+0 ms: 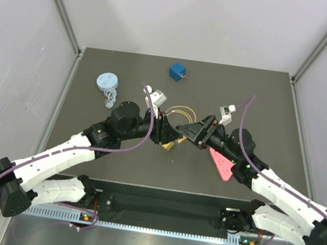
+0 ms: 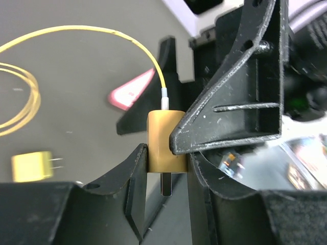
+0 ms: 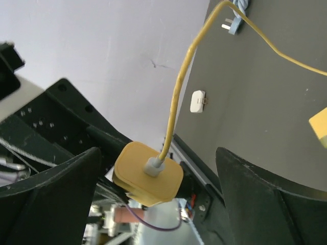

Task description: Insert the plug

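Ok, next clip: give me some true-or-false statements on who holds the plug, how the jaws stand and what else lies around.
1. The left gripper has its jaws clamped on the yellow plug. True.
2. The right gripper has its jaws shut on that plug. False: they stand wide open either side of it, not touching.
3. The cable from the plug is blue. False: it is yellow.
4. A blue adapter sits alone, beyond both grippers. True.
5. A pink object lies on the right gripper's side. True.
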Robot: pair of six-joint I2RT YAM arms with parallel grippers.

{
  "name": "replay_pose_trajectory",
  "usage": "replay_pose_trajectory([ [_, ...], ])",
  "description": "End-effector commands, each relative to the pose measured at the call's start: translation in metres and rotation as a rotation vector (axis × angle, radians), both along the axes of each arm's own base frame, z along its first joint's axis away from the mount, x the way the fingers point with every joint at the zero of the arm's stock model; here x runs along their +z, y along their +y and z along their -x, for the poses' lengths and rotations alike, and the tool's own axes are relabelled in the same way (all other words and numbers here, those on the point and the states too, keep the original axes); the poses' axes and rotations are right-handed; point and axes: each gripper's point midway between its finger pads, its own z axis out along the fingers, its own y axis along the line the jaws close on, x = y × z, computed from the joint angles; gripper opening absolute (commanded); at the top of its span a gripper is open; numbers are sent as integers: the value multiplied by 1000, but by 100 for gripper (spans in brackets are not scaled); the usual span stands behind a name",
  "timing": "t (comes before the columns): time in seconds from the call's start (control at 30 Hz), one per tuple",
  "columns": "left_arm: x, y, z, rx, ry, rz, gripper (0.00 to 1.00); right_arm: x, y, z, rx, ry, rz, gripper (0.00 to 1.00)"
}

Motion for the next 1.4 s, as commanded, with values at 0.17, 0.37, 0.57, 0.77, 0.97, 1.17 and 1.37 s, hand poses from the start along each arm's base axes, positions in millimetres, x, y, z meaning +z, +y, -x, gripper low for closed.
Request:
replay_pose_trajectory([
  [0.17,64,-16,52,-294,3,186,0,25,-24,36,96,-346,107,88],
  [0.37,69,-21,61,-357,28,209,0,52,-32,66,177,-532,68,79],
  [0.57,73,-29,71,-448,84,244,0,57,-33,86,246,-588,14,71],
  [0.77,75,-33,75,-492,99,271,0,54,-34,91,262,-593,-6,59],
  [0.97,77,-32,87,-573,108,306,0,64,-38,100,268,-623,-60,55],
  [1.17,83,-28,95,-624,72,326,0,68,-42,115,311,-646,-107,63],
  [1.37,82,-30,99,-670,84,312,0,68,-47,117,303,-665,-79,56],
])
